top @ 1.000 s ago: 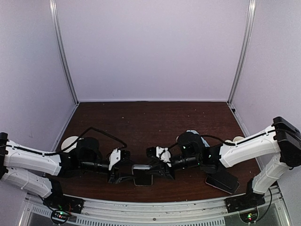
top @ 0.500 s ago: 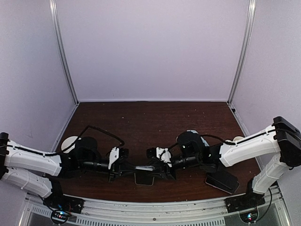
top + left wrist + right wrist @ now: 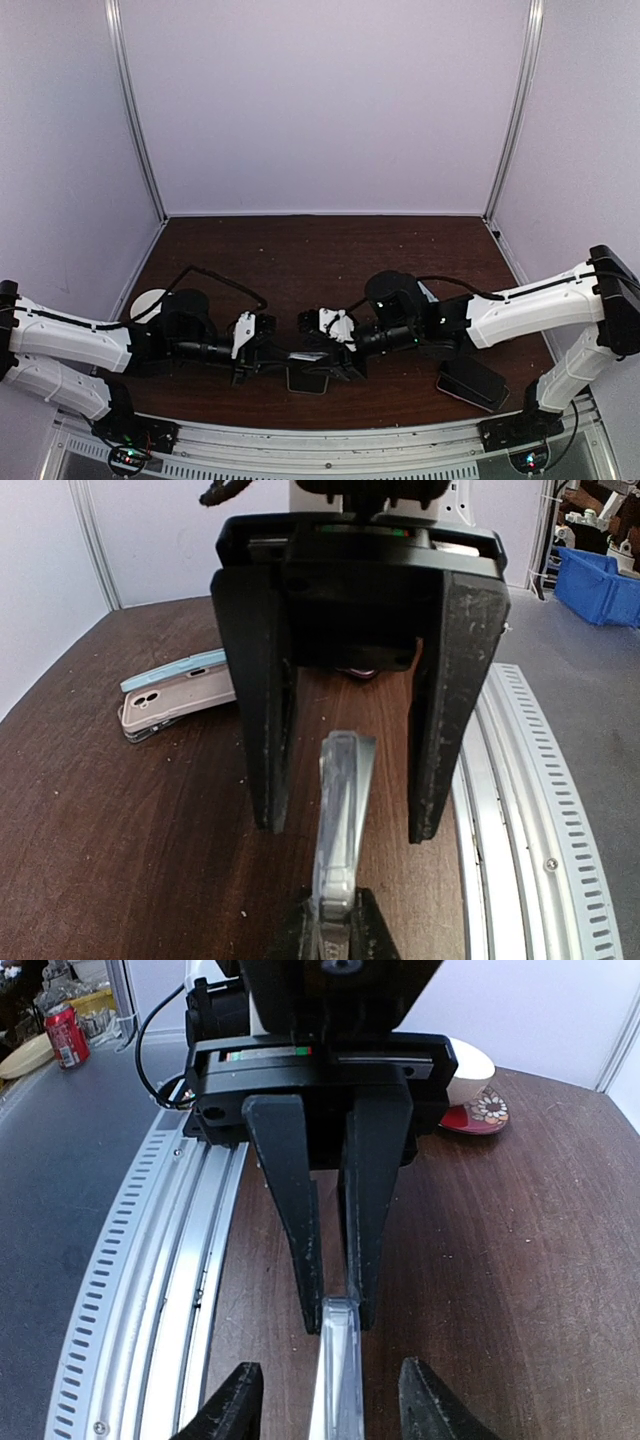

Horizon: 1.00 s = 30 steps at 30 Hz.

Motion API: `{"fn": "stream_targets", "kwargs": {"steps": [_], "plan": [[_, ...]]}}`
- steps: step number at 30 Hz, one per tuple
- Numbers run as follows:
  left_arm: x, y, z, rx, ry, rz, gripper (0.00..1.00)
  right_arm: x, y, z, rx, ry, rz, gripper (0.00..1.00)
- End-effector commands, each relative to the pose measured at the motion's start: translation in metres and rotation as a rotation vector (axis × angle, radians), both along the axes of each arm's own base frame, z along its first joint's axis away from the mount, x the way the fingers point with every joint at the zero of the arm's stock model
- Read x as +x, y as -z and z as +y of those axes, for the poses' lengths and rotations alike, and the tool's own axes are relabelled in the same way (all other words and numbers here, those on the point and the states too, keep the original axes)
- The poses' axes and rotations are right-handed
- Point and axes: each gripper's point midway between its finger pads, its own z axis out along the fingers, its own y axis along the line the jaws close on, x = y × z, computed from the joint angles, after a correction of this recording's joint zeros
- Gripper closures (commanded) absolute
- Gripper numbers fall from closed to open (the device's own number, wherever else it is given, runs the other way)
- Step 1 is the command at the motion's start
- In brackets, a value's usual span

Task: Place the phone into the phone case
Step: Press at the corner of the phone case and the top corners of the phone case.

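Observation:
A clear phone case (image 3: 340, 810) stands on edge just above the table, pinched at its near end by my left gripper (image 3: 333, 925), which is shut on it. My right gripper (image 3: 330, 1410) is open, its fingers (image 3: 228, 1408) standing apart on both sides of the case (image 3: 338, 1360) without touching it. In the top view both grippers meet at the case (image 3: 306, 357) near the table's front edge. A dark flat phone (image 3: 306, 379) lies on the table right below them.
A second dark phone-like slab (image 3: 470, 383) lies at the front right. A pink phone with a light blue case (image 3: 175, 692) lies further back. A white cup on a red saucer (image 3: 470, 1075) stands at the left. The slotted metal rail (image 3: 520, 810) runs along the front edge.
My left gripper has shut on the clear case. My right gripper has opened and let go of it, and the right arm has shifted a little to the left.

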Motion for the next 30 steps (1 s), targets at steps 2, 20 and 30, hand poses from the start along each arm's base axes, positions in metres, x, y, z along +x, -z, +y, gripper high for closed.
{"fn": "stream_targets", "kwargs": {"steps": [2,20,30], "plan": [[0.006,-0.003,-0.003,0.010,-0.016,-0.027,1.00,0.008,-0.001,0.003,-0.053,0.031,-0.021,0.58],[0.009,0.004,-0.010,0.016,-0.004,-0.040,0.73,0.004,0.000,0.003,-0.093,-0.014,-0.031,0.91],[0.007,0.005,-0.010,0.016,0.002,-0.025,1.00,0.005,0.012,-0.019,-0.057,0.031,0.054,0.56]]}}
